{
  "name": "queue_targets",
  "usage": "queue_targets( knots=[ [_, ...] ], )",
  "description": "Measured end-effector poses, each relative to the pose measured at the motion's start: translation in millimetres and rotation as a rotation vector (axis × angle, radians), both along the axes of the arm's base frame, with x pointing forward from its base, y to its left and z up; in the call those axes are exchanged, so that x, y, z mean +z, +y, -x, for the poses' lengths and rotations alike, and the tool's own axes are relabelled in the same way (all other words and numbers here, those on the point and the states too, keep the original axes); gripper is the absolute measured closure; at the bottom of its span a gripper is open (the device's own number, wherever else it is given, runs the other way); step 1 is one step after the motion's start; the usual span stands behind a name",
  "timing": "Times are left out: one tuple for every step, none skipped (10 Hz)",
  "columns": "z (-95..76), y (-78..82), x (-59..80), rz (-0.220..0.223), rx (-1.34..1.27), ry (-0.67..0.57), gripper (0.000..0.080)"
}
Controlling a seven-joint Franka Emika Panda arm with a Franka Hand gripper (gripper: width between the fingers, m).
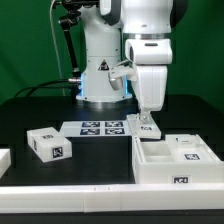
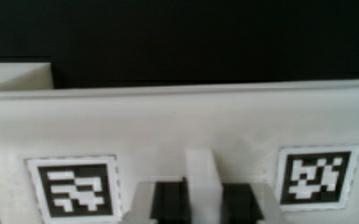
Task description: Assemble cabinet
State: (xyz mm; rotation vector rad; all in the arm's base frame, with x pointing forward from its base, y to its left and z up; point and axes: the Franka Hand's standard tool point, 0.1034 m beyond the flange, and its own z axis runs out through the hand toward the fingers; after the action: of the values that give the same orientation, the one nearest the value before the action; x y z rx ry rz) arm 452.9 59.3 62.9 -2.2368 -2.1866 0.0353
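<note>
- Since one door already sits in the cabinet body, I'd call this a later step: fitting the second door to the main body.
- At the exterior view's left, a small white box (image 1: 50,146) sits on the counter (image 1: 90,178), well apart from the rest.
- The marker board (image 1: 100,128) lies flat in the middle.
- The claw (image 1: 147,120) holds a separate door panel at the back of the cabinet (image 1: 175,168) at the exterior view's right. In the wrist view its fingers (image 2: 167,203) look pinched on a thin white rib.
- Next move, I'd guess: shift or steady the body without that wall slipping.
</note>
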Motion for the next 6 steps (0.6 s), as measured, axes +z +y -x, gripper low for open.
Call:
queue_targets(
  knots=[
    [-1.1,2.7,-0.8,0.0,-0.008,0.0,0.0731],
    [-1.0,3.8,-2.1,-0.001,-0.007,0.002,0.0731],
    [0.0,4.0,-4.0,-0.002,-0.007,0.006,0.0731],
    [-0.1,4.1,-4.0,-0.002,-0.008,0.006,0.0731],
    [-0.3,4.0,-3.8,-0.002,-0.008,0.005,0.0731],
    [0.3,3.8,-4.6,-0.002,-0.009,0.007,0.0731]
  ],
)
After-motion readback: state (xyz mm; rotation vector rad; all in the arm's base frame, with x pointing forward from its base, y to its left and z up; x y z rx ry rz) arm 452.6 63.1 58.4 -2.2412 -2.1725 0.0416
